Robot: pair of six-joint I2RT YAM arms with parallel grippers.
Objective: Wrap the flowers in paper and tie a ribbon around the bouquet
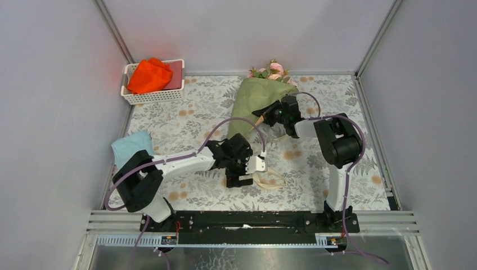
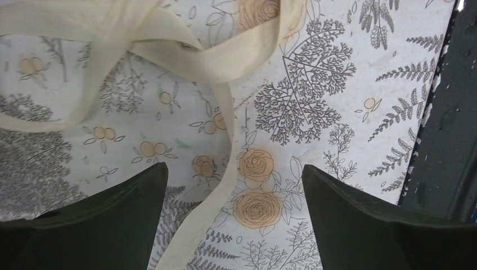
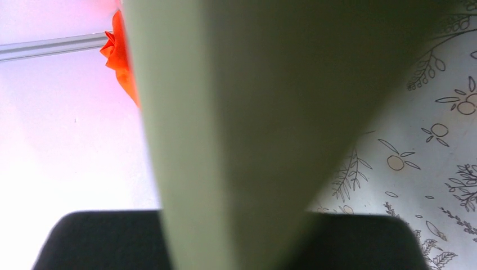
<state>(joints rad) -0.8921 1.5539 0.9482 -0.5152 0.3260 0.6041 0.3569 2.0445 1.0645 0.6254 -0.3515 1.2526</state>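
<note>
The bouquet (image 1: 256, 98) lies at the back middle of the table, a cone of olive-green paper (image 3: 253, 112) with the pink flowers (image 1: 274, 70) showing at its far wide end. My right gripper (image 1: 265, 116) is shut on the cone's narrow lower part. In the right wrist view the paper fills the space between the jaws of that gripper (image 3: 236, 225). The cream ribbon (image 1: 273, 181) lies in loose loops on the tablecloth nearer the front. My left gripper (image 1: 251, 173) hovers over it, open. In the left wrist view a strand of the ribbon (image 2: 225, 62) runs between the spread fingers of this gripper (image 2: 234, 167), untouched.
A white basket (image 1: 152, 97) at the back left holds an orange-red cloth (image 1: 151, 76). A light blue cloth (image 1: 132, 143) lies at the left edge by the left arm. Grey walls close three sides. A black rail (image 1: 247, 219) runs along the near edge.
</note>
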